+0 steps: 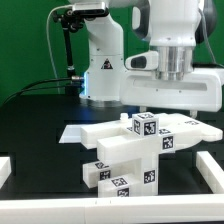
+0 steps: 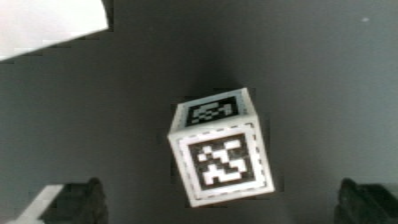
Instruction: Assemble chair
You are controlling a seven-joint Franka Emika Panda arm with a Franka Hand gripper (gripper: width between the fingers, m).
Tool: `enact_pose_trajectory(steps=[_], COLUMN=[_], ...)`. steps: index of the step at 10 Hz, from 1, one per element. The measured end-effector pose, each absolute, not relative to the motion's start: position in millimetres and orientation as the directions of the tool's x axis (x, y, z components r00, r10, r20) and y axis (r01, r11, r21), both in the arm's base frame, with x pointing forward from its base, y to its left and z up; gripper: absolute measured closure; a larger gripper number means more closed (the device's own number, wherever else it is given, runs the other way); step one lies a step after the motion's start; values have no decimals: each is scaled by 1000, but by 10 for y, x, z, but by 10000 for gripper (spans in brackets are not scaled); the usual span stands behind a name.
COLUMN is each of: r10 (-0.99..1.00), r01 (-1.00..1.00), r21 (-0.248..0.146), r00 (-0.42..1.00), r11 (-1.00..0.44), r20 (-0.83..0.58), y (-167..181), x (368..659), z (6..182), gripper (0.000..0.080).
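Observation:
The chair's white parts (image 1: 138, 150) lie heaped in the middle of the black table, and several carry black-and-white tags. A small tagged cube (image 1: 145, 125) sits on top of the heap. My gripper (image 1: 170, 104) hangs just behind the heap, toward the exterior view's right. In the wrist view the gripper (image 2: 217, 205) is open, with its dark fingers (image 2: 71, 205) far apart. A white tagged block (image 2: 222, 150) lies below and between them, untouched. Nothing is held.
The robot's white base (image 1: 100, 70) stands behind the parts. White rails border the table at the exterior view's left (image 1: 5, 170), right (image 1: 210, 165) and front (image 1: 110, 215). A white panel corner (image 2: 54, 25) shows in the wrist view.

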State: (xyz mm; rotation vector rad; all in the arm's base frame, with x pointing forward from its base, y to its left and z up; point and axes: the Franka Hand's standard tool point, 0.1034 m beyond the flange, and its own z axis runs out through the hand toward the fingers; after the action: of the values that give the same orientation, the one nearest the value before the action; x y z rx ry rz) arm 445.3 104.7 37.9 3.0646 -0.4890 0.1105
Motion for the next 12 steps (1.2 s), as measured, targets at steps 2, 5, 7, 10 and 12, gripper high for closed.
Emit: enact_pose_trajectory(steps=[2, 5, 7, 10, 12], r10=[-307, -303, -303, -287, -292], r01=[-310, -307, -307, -289, -294], r21=[33, 39, 39, 37, 38], r00=[948, 950, 950, 956, 955], r11=[-950, -951, -951, -957, -955], r20=[81, 80, 80, 55, 52], y=[1045, 1049, 1048, 1016, 1018], x=[4512, 4537, 4536, 4457, 4449], z=[265, 213, 212, 235, 216], gripper=[150, 150, 150, 150, 150])
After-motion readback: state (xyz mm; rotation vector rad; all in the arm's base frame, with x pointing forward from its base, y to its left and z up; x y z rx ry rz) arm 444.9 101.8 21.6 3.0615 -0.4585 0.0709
